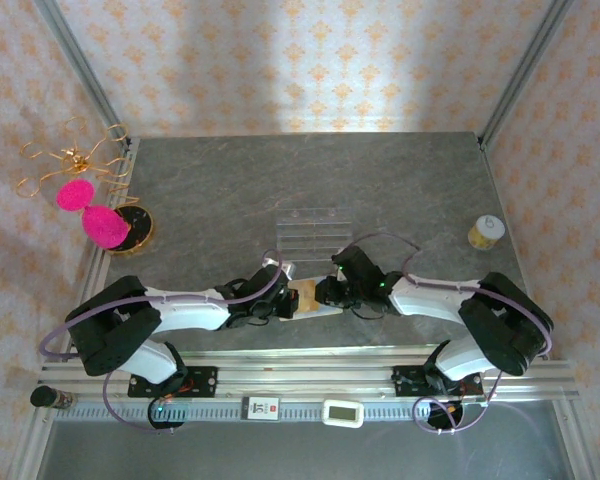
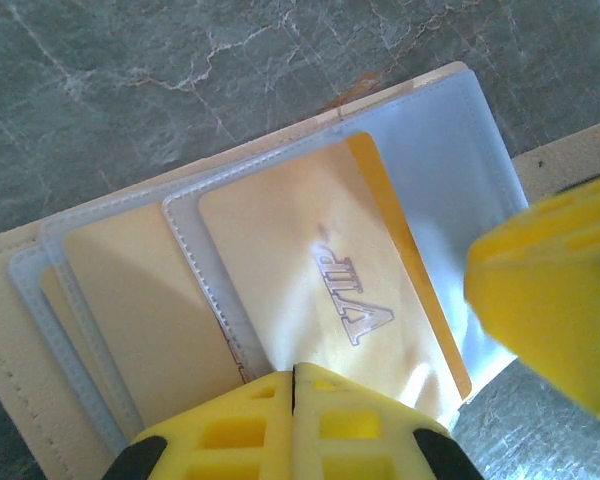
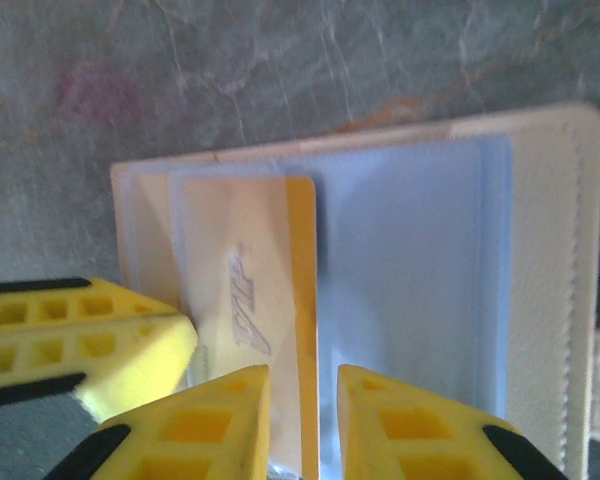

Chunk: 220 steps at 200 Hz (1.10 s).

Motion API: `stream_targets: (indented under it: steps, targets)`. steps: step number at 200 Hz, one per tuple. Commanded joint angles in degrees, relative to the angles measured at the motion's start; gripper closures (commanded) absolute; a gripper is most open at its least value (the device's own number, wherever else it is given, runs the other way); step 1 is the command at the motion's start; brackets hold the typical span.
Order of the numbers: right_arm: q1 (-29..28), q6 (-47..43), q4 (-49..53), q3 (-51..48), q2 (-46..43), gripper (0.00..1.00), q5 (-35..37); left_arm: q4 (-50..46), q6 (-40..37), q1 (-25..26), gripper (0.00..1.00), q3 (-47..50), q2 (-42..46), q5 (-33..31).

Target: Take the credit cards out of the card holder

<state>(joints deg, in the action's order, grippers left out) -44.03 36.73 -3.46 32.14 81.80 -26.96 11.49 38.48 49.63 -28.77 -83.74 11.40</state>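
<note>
Top view: the card holder lies open near the front edge of the bench.

Left wrist view: the left hand, fully closed, bears on the clear sleeve over the gold card.

Right wrist view: the right hand is parted astride the card's exposed edge. It should close squarely there, then draw the card straight out.

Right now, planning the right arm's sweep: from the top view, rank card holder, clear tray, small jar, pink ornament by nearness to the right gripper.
1. card holder, at the right gripper
2. clear tray, just beyond, mid-table
3. small jar, right edge
4. pink ornament, far left
</note>
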Motion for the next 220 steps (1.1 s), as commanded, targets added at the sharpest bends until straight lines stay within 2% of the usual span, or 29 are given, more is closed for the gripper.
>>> stream_targets:
  steps: [1,113,134,165,220]
  targets:
    - [1.87,-1.10,-0.15,1.53,0.69,0.78,-1.25,-2.19,-0.94,-0.85,1.00,2.14,-0.37,-0.11]
    - [2.90,-0.61,-5.68,2.22,8.46,0.78,-7.07,-0.41,-2.17,-1.75,1.00,2.85,-1.68,2.01]
    - [2.90,-0.47,-5.86,1.88,8.42,0.84,-6.73,-0.49,-2.28,-1.75,1.00,2.63,-1.94,2.26]
    - [3.05,-0.69,-2.89,1.66,6.68,1.00,-2.66,-0.85,-1.91,-1.81,1.00,2.71,-1.69,2.22]
    - [6.22,0.15,-0.49,-2.96,1.40,1.00,-0.30,0.81,-1.01,-2.15,1.00,4.08,-1.15,2.59]
